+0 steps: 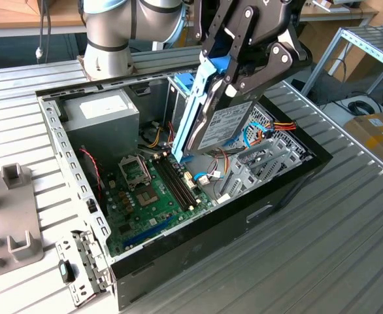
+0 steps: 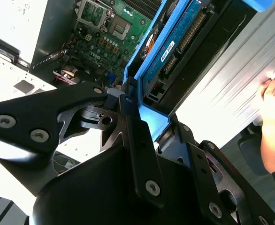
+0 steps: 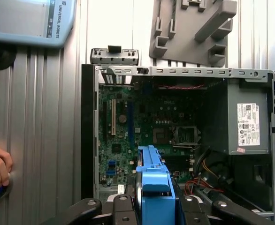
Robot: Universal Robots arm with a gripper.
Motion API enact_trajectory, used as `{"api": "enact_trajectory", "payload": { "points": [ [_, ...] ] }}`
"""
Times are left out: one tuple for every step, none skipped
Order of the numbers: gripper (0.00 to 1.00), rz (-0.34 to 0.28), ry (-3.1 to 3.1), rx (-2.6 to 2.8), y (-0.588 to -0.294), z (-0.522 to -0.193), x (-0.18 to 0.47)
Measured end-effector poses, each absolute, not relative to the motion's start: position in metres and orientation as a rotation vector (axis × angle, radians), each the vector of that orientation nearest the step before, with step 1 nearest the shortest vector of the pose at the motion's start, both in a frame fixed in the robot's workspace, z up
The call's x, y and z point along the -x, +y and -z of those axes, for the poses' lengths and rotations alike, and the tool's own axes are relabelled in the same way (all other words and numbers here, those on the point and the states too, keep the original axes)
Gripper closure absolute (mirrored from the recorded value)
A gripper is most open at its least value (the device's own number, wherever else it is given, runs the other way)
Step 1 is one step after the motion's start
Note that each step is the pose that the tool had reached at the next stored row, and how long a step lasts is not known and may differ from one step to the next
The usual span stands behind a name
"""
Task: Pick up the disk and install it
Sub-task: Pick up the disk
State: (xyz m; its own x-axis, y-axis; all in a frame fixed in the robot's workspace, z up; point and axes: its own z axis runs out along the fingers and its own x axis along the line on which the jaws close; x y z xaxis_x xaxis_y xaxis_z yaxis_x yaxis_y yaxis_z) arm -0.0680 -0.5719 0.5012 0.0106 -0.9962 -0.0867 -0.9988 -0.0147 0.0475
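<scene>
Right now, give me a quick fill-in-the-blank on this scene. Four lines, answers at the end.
1. The gripper is ____ on the disk.
2. The disk's carrier frame is ____ in colour.
3. The motherboard in the open computer case is ____ in colour.
4. The grey power supply with the white label sits ____ the case.

Missing words: shut; blue; green; inside.

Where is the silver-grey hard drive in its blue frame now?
The silver-grey drive hangs tilted in the black gripper, over the green motherboard, on the exterior view's right of the grey power-supply box.
</scene>
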Motion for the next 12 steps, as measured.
{"api": "enact_trajectory", "payload": {
  "points": [
    [0.63,-0.148,2.186,2.214,-0.572,-0.5011,0.0678],
    [0.63,-0.148,2.186,2.214,-0.5721,-0.501,0.0675],
    [0.63,-0.148,2.186,2.214,-0.5722,-0.5008,0.0671],
    [0.63,-0.148,2.186,2.214,-0.5723,-0.5007,0.0667],
    [0.63,-0.148,2.186,2.214,-0.5724,-0.5007,0.0665],
    [0.63,-0.148,2.186,2.214,-0.5725,-0.5006,0.0664],
    [0.63,-0.148,2.186,2.214,-0.5725,-0.5005,0.0661],
    [0.63,-0.148,2.186,2.214,-0.5726,-0.5005,0.0659],
    [0.63,-0.148,2.186,2.214,-0.5727,-0.5004,0.0656],
    [0.63,-0.148,2.186,2.214,-0.5728,-0.5003,0.0654],
    [0.63,-0.148,2.186,2.214,-0.5728,-0.5003,0.065],
    [0.63,-0.148,2.186,2.214,-0.5729,-0.5002,0.0647]
  ]
}}
